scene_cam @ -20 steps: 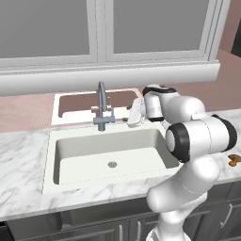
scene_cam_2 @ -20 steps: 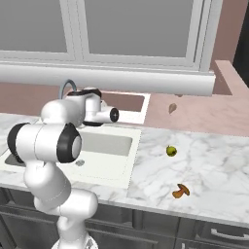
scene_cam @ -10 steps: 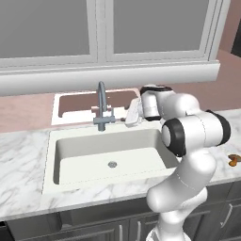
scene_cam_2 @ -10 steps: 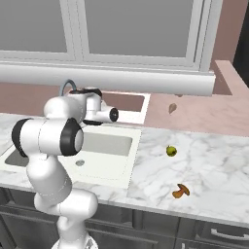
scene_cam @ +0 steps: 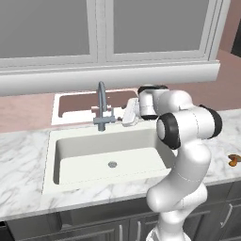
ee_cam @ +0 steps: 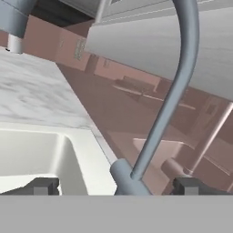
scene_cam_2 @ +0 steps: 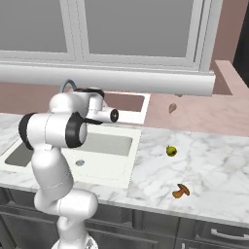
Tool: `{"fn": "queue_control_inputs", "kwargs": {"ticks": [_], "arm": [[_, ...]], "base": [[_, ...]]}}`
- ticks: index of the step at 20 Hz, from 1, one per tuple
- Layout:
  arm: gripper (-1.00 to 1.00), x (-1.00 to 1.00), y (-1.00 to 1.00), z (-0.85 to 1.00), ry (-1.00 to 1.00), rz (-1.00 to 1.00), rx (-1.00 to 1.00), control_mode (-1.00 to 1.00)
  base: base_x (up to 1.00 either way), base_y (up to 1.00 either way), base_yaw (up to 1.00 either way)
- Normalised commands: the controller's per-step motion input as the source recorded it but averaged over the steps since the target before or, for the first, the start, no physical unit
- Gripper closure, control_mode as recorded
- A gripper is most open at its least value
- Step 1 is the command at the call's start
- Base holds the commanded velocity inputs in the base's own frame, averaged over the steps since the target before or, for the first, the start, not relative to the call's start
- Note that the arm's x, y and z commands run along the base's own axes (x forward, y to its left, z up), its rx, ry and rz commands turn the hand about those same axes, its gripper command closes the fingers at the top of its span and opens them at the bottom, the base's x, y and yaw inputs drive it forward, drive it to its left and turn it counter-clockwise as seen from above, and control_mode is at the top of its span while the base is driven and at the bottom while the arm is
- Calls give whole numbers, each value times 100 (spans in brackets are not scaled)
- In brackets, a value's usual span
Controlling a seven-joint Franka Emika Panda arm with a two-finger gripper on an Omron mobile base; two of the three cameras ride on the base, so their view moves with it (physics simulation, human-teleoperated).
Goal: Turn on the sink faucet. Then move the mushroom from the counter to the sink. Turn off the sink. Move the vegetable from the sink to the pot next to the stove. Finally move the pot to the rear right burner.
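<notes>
A white robot arm's two-finger gripper is spread wide and holds nothing. Directly ahead of it, between the two dark fingertips, rises the tall grey curved metal faucet, long axis upright, its base nearest the hand. The white rectangular sink basin lies below the hand. The small brown mushroom sits on the marble counter, well away behind the hand.

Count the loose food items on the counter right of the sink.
2. A brown mushroom near the counter's front edge, and a small green round item behind it, closer to the sink. The arm may hide others near the sink.
</notes>
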Motion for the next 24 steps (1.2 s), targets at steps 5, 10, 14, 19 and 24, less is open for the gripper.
{"fn": "queue_control_inputs", "kwargs": {"ticks": [5,10,14,19,24], "arm": [[-100,24,2,-10,-3,6,2,-100],[-100,22,3,-7,0,6,2,-100],[-100,13,13,0,0,4,3,-100],[-100,4,21,0,0,4,1,-100],[-100,4,23,-2,0,3,0,-100]], "base": [[0,0,0],[0,0,0],[0,0,0],[0,0,0],[0,0,0]]}}
